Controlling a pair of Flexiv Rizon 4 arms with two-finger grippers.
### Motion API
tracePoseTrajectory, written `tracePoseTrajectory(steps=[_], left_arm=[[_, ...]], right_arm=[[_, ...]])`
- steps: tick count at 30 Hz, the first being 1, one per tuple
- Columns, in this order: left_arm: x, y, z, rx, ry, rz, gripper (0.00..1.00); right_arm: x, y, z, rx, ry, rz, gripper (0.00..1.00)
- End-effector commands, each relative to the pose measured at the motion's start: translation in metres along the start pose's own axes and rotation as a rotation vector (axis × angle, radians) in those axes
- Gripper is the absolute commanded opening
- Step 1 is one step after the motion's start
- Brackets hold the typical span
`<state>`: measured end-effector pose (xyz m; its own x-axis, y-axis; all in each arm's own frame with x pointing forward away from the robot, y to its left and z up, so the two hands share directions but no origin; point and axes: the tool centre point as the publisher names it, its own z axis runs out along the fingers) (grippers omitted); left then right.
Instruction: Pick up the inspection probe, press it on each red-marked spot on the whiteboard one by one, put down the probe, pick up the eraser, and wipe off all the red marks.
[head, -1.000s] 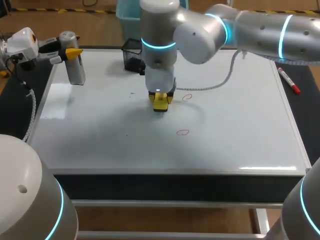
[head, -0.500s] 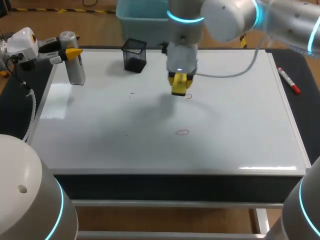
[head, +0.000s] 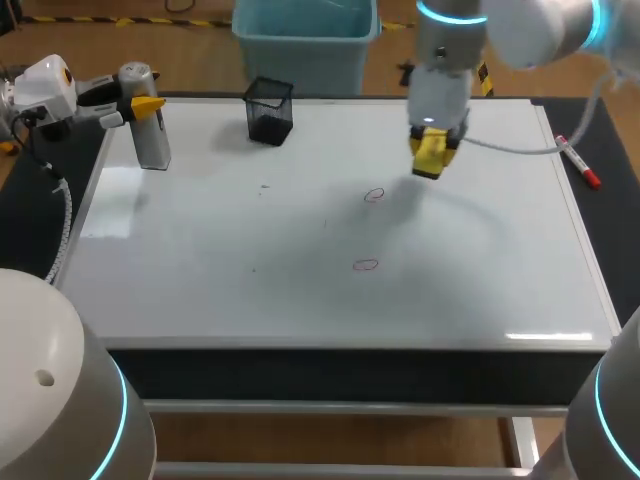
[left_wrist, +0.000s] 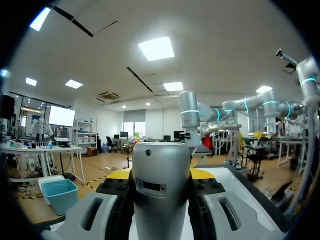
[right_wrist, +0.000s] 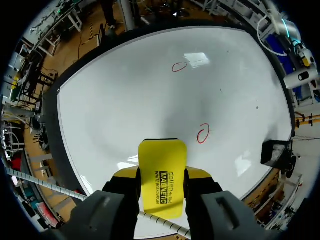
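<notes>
Now the right gripper (head: 431, 163), pinching the yellow block eraser (right_wrist: 161, 172), has swung toward the whiteboard's (head: 480, 270) far-right corner, leaving two red circles (head: 374, 195) unwiped.

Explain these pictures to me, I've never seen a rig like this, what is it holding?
This is a two-armed robot at a table. One picture looks down from above and behind it; the other two come from a camera on each wrist. On the table lies a whiteboard with a red mark, a second red mark and a black mesh cup; a red marker lies beside its right edge. The left arm's jaws are shut on a silver probe, upright at the board's far left corner. The right arm's jaws grip a yellow eraser over the board.
</notes>
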<state>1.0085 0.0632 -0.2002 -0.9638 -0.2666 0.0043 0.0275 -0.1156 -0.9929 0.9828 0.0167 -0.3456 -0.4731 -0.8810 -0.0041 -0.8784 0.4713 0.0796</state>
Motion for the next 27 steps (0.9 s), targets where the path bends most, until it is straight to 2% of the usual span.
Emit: tracePoseTrajectory(steps=[1,6,13,20,27], left_arm=[[0.0,-0.001,0.0,0.0,-0.001,0.0,0.0],[0.0,-0.001,0.0,0.0,-0.001,0.0,0.0],[0.0,-0.001,0.0,0.0,-0.001,0.0,0.0],[0.0,-0.001,0.0,0.0,-0.001,0.0,0.0],[0.0,-0.001,0.0,0.0,-0.001,0.0,0.0]], right_arm=[[0.067,-0.014,0.005,-0.02,-0.055,0.043,0.0],[0.102,-0.026,0.013,-0.023,-0.033,0.109,0.0],[0.128,-0.032,0.019,-0.022,-0.014,0.151,0.0],[0.141,-0.031,0.015,-0.002,-0.027,0.188,0.0],[0.141,-0.031,0.015,-0.002,-0.027,0.188,0.0]])
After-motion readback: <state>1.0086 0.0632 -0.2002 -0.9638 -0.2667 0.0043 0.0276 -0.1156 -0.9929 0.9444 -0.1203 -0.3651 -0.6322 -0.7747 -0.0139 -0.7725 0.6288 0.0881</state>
